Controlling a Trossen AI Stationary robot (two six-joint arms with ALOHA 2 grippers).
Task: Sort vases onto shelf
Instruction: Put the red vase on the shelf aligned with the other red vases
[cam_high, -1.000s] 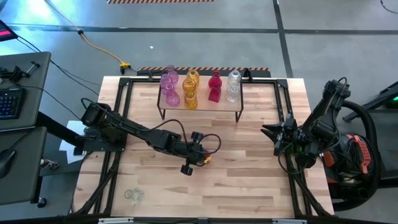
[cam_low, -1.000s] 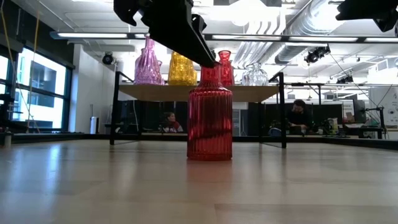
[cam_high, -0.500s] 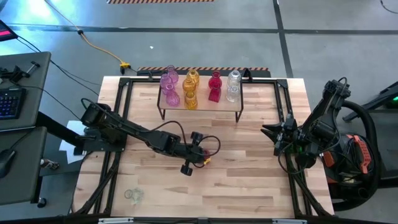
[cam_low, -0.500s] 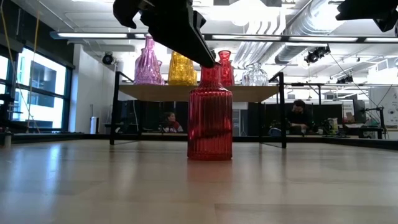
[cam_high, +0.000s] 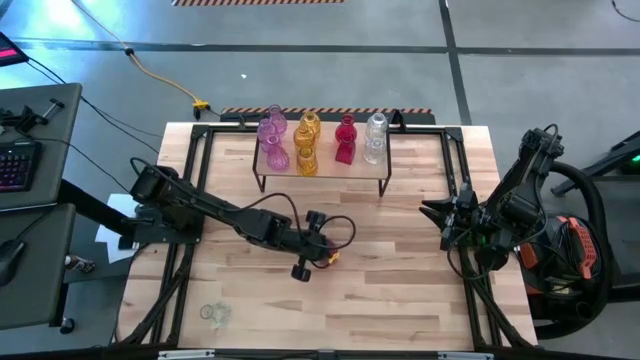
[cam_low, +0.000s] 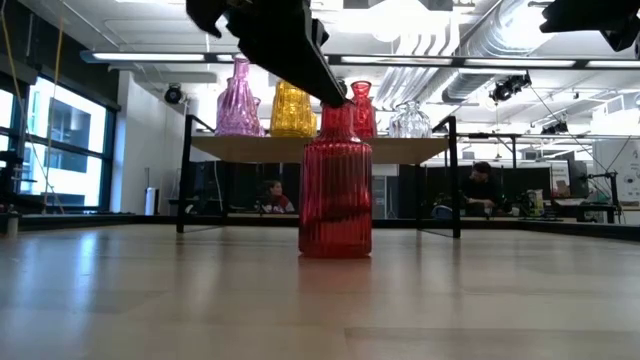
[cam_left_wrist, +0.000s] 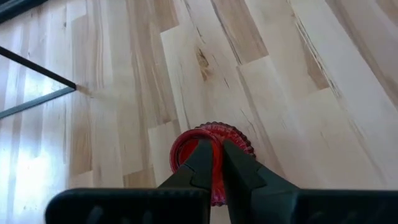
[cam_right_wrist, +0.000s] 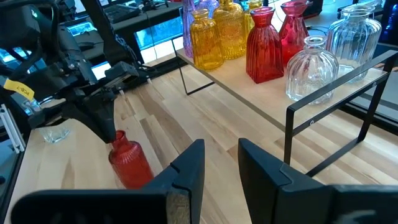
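- High view, table (cam_high: 400, 300): light-wood top framed by black rails.
- High view, shelf (cam_high: 321, 165): low board on wire legs toward 12 o'clock of the table. It carries two pink vases (cam_high: 272, 140), three amber vases (cam_high: 307, 145), two red vases (cam_high: 345, 140) and two clear vases (cam_high: 375, 137), grouped by colour.
- High view, left gripper (cam_high: 325, 257): reaches in from 9 o'clock to the table's middle and sits over a red ribbed vase (cam_high: 330, 259), mostly hidden beneath it.
- High view, right gripper (cam_high: 432, 210): waits at 3 o'clock, by the table's edge and well apart from the shelf.
- High view, clear piece (cam_high: 214, 313): a small clear glass item near 7 o'clock on the table; its kind I cannot tell.
- Low view: the red ribbed vase stands upright on the tabletop in front of the shelf; the left gripper comes down from 11 o'clock onto its neck.
- Low view, background: two people (cam_low: 272, 196) sit beyond the table, seen under the shelf.
- Left wrist view: the two dark fingers (cam_left_wrist: 202, 163) are clenched on the rim of the red ribbed vase, one on each side of the lip.
- Right wrist view: the right gripper's own fingers (cam_right_wrist: 186, 168) stand parted with nothing between them; beyond them are the red ribbed vase in the left gripper's grasp, the small clear piece, and the loaded shelf.
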